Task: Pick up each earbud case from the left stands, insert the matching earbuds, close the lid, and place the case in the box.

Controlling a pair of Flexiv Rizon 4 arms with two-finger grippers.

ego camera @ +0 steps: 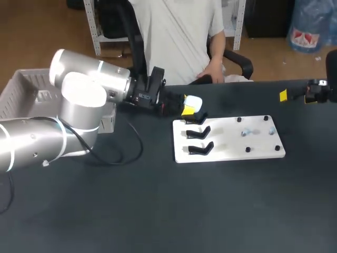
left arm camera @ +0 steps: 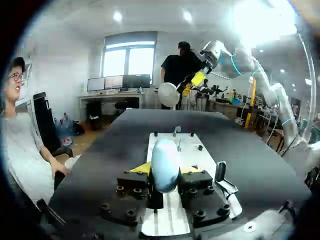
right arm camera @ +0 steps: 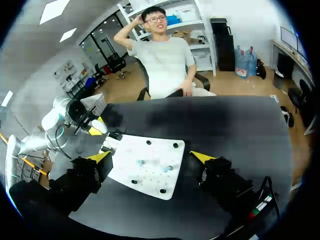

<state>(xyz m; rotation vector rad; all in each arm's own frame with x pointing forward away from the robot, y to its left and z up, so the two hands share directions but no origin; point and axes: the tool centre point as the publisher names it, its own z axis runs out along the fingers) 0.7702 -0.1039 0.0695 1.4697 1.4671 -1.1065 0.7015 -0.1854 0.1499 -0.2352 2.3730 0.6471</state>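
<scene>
1. The left hand [ego camera: 189,109] is clamped on the white earbud case [left arm camera: 165,162], at the stand end of the white board [ego camera: 231,147], just over the black stands [ego camera: 200,141].
2. The right hand [right arm camera: 150,157] has its fingers wide apart, beyond the board's opposite end, above the dark surface [ego camera: 158,211].

Too small to resolve: earbuds [ego camera: 246,133] on board [ego camera: 226,151]. Cut at the view's edge: right arm [ego camera: 319,91]. Masked by earbud case [left arm camera: 165,165]: left fingertips [left arm camera: 141,168].

Silver-white left arm [ego camera: 79,100] — black cable [ego camera: 134,139], yellow-tipped black tool [ego camera: 188,105].
</scene>
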